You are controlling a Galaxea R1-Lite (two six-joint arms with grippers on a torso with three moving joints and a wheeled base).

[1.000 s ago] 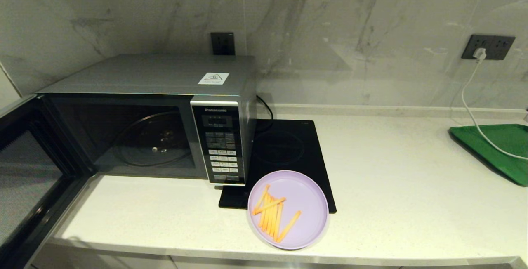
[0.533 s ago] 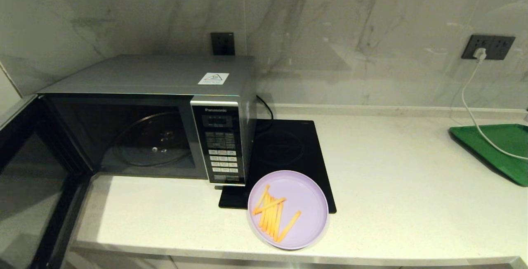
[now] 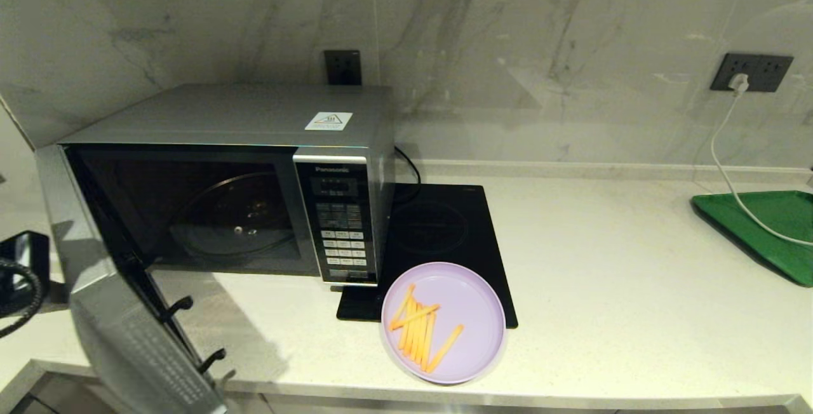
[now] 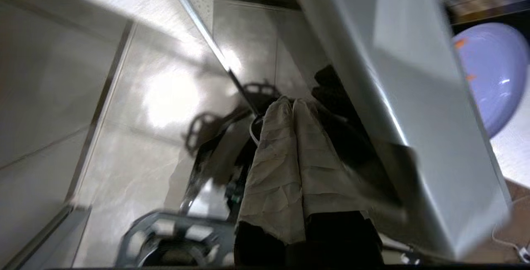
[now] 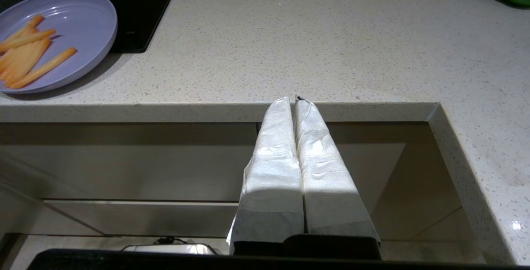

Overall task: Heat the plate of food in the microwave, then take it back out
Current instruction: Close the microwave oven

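The lilac plate of food (image 3: 473,309) lies on the counter's front edge, partly over the hob, with orange fries (image 3: 419,331) on its left half. It also shows in the right wrist view as the plate (image 5: 83,25). The silver microwave (image 3: 254,115) stands at the left with its cavity and glass turntable (image 3: 235,217) exposed. Its door (image 3: 127,325) sticks out toward me, latch hooks showing. My left gripper (image 4: 290,101) is shut and empty beside the door's silver outer face (image 4: 414,96), off the counter's left end. My right gripper (image 5: 292,99) is shut in front of and higher than the counter's front edge.
A flat black induction hob (image 3: 444,230) lies right of the microwave. A green tray (image 3: 762,223) sits at the far right with a white cable (image 3: 724,166) running to a wall socket (image 3: 751,72). The counter edge (image 5: 207,112) lies beyond and lower than my right gripper's fingertips.
The microwave door has swung from wide open at the far left toward the cavity, now pointing at me. Part of my left arm has come into view at the left edge.
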